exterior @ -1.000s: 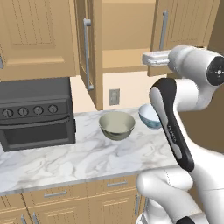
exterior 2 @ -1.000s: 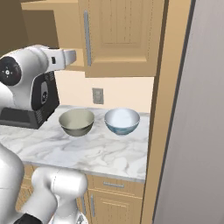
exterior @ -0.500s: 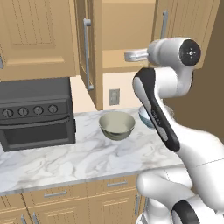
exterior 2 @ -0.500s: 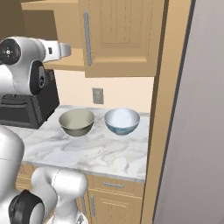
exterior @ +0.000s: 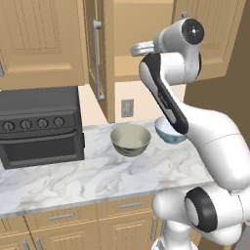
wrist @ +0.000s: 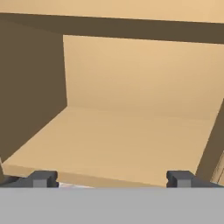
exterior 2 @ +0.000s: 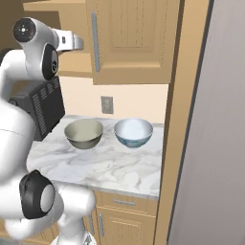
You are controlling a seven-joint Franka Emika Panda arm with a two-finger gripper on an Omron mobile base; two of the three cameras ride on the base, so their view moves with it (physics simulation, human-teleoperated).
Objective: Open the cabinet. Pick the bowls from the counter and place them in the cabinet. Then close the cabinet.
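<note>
The gripper stands spread wide with nothing between its two dark fingertips, which rise far apart at the bottom of the hand view. Ahead of them lies the bare floor of the cabinet, with its back wall beyond and a dark side wall to one side; a horizontal band crosses the top of that view, and whether it is the inner shelf or the cabinet's top cannot be told.

In the left base view the hand reaches level toward the open cabinet, at about the height of its bottom board. Its tip is in plain view to the left of the arm's own wrist, but the fingers themselves are hard to make out there. The cabinet's left door is swung out, seen nearly edge-on with its long silver bar handle. In the right base view the right door looks shut, and the hand pokes out just beside its handle side.

Both bowls sit on the marble counter below the cabinet, close together but apart. The olive-grey bowl with its cream inside is in full view. The white bowl with a blue pattern is partly covered by the forearm in the left base view; it is whole in the right base view. The black oven stands on the counter, well left of the bowls and cut off at the left edge.
</note>
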